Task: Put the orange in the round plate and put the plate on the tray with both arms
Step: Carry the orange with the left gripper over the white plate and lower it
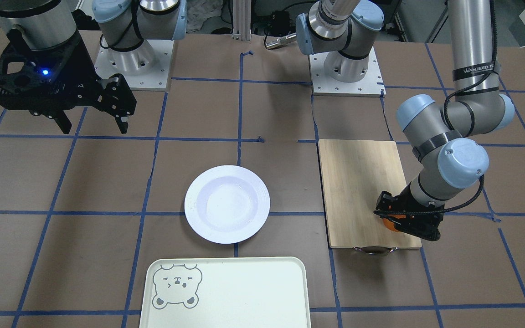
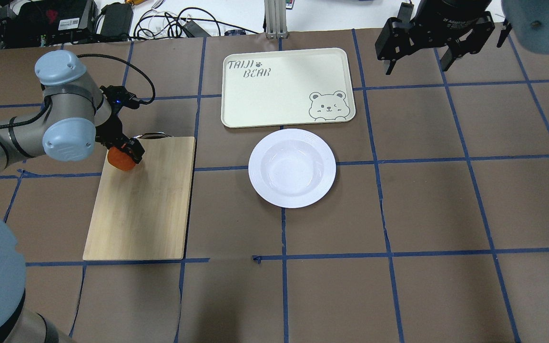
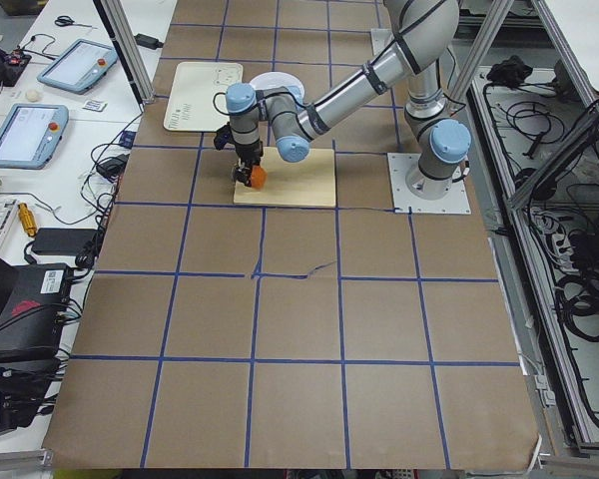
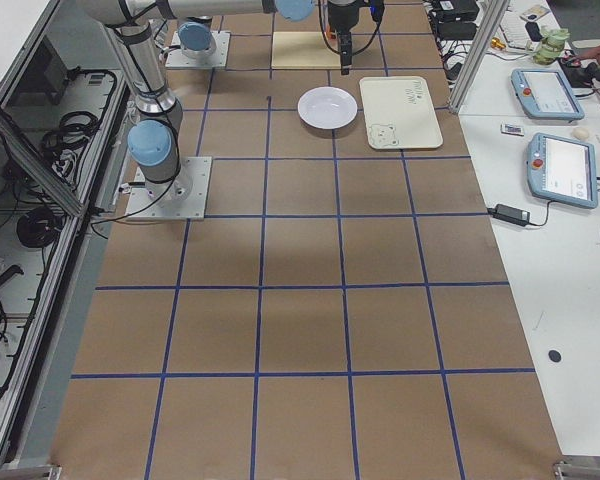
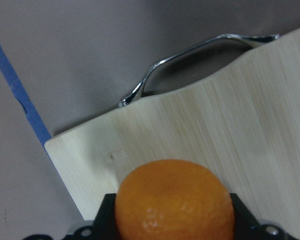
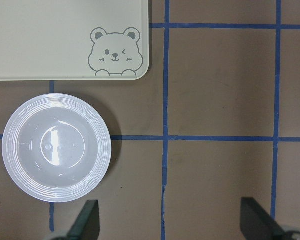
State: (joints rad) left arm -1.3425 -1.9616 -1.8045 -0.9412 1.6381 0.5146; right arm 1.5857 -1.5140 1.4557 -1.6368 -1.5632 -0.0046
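The orange (image 2: 120,161) rests at the handle end of a bamboo cutting board (image 2: 146,205). My left gripper (image 2: 124,153) is shut on the orange, and the fruit fills the space between the black fingers in the left wrist view (image 5: 174,200). In the front view only a sliver of the orange (image 1: 391,225) shows under the gripper. The round plate (image 2: 292,167) lies empty at mid-table, just in front of the tray (image 2: 279,90), which is also empty. My right gripper (image 2: 439,57) hangs open high over the table's far right, its fingertips (image 6: 90,220) spread wide above bare paper.
The board's metal handle (image 5: 190,55) sticks out past its end toward the tray side. Brown paper with blue tape lines covers the table. Cables and devices lie beyond the far edge (image 2: 112,19). The arm bases (image 1: 344,68) stand at the robot's side.
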